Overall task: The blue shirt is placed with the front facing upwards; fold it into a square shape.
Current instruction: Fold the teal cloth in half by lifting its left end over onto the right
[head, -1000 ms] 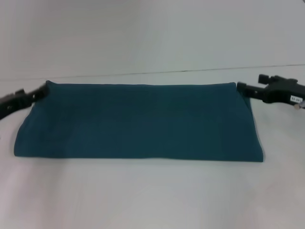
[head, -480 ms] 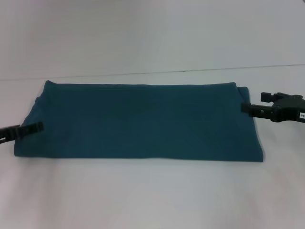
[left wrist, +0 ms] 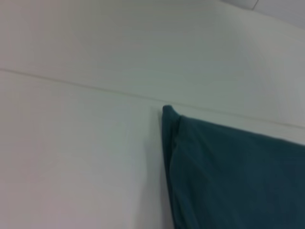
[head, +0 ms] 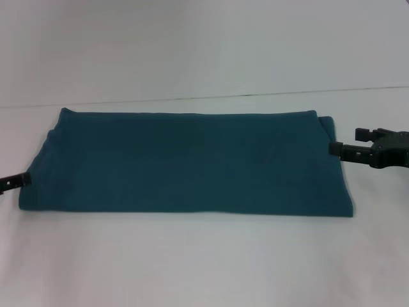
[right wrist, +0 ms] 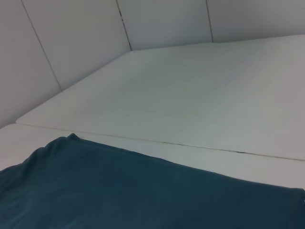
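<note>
- A white table point(head: 192, 262) carries everything; a thin dark seam crosses it on the far side, from 9 o'clock to 3 o'clock.
- The blue shirt point(head: 185, 163) lies flat on it at the centre, folded into a wide band, long edges running 9 to 3 o'clock, plain cloth facing up.

- A folded corner of the blue shirt point(left wrist: 233, 176) lies flat on the white table point(left wrist: 76, 157).
- A thin seam line point(left wrist: 81, 86) crosses the table beyond that corner.
</note>
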{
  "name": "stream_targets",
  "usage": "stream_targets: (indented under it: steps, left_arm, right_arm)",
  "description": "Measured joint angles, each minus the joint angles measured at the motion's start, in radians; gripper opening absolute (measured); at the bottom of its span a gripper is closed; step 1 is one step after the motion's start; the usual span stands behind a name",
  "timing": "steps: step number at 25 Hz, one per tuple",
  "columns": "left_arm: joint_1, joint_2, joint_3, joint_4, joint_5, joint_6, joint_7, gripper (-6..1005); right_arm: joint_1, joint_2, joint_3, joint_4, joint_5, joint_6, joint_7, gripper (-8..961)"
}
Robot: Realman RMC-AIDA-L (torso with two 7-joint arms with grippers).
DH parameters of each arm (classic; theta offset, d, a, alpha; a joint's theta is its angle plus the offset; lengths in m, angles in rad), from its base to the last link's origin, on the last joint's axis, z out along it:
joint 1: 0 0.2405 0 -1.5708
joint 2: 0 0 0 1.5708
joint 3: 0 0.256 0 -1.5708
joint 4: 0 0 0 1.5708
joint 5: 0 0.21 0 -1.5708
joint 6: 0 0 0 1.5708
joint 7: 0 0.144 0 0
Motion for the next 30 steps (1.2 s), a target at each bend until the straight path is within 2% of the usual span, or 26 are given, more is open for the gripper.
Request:
stream_targets:
  steps: [23,30]
  left_arm:
    - [-0.028,0.008,0.019,-0.081,0.035,-0.023,-0.014,866]
    - [-0.051,0.016,0.020,-0.126,0.069,-0.040,-0.015,865]
  right_arm:
    - [0.001,0.001,0.000,-0.001,0.000,0.006,0.009,915]
    - [0.001,0.001,0.000,-0.001,0.000,0.006,0.009,915]
